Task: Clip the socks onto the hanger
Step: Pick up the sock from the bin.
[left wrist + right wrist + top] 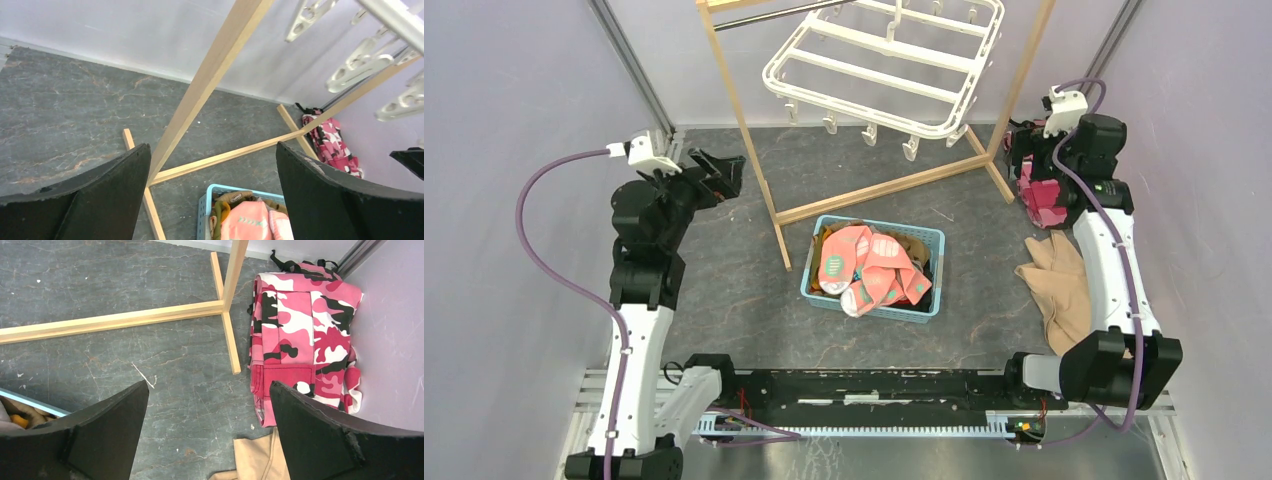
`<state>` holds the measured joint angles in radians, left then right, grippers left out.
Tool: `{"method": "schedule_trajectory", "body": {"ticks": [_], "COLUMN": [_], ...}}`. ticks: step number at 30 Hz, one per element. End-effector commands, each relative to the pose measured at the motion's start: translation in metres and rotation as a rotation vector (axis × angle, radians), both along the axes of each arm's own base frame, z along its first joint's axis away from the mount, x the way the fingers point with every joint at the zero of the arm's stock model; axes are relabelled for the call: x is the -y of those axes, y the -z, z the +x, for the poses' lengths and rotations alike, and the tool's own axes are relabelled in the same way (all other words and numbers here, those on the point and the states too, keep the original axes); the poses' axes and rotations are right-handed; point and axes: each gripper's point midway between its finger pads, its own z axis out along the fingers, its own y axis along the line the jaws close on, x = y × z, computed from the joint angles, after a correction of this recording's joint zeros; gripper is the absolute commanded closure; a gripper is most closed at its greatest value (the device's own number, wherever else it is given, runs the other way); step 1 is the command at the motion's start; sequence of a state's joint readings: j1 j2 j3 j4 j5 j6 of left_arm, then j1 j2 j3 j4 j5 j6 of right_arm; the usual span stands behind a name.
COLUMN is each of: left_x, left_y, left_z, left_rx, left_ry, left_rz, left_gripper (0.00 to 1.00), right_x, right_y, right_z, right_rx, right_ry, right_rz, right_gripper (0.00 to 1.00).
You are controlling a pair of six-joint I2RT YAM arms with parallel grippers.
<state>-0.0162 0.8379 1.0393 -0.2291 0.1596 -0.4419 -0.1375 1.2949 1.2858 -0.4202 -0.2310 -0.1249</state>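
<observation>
Salmon-pink socks (872,265), probably soft and light, lie in a blue plastic basket (812,268) at six o'clock of the white plastic hanger (894,42); pinch a cuff. Left gripper (212,165) and right gripper (207,410) gape wide, empty.

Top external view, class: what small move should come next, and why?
Probably lower the left tool toward the salmon-pink socks heaped on top in the blue basket. It and the right tool stand open and empty, no sock hangs on the hanger yet, and the left wrist view shows that basket just below.
</observation>
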Motion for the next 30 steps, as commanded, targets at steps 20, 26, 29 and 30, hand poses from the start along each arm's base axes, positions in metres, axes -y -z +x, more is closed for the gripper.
{"method": "schedule_trajectory", "body": {"ticks": [20, 26, 29, 30], "left_x": [0.064, 0.089, 0.101, 0.104], "left_y": [0.040, 0.096, 0.120, 0.127], "left_z": [-0.021, -0.036, -0.043, -0.044], "left_rx": [-0.066, -0.141, -0.168, -0.174], "left_ry": [0.327, 0.384, 0.414, 0.417], "left_rz": [-0.105, -0.103, -0.202, -0.233], "left_gripper": [0.00, 0.00, 0.00, 0.00], "right_x": [-0.128, -0.153, -0.163, -0.166], "right_y": [0.005, 0.053, 0.075, 0.081], "right_z": [-0.094, -0.136, -0.145, -0.146], "right_rx": [0.201, 0.261, 0.239, 0.230], "right_ry": [-1.020, -1.260, -1.330, -1.343], "right_rz": [-0.141, -0.272, -0.318, -0.332], "right_gripper": [0.02, 0.02, 0.02, 0.02]}}
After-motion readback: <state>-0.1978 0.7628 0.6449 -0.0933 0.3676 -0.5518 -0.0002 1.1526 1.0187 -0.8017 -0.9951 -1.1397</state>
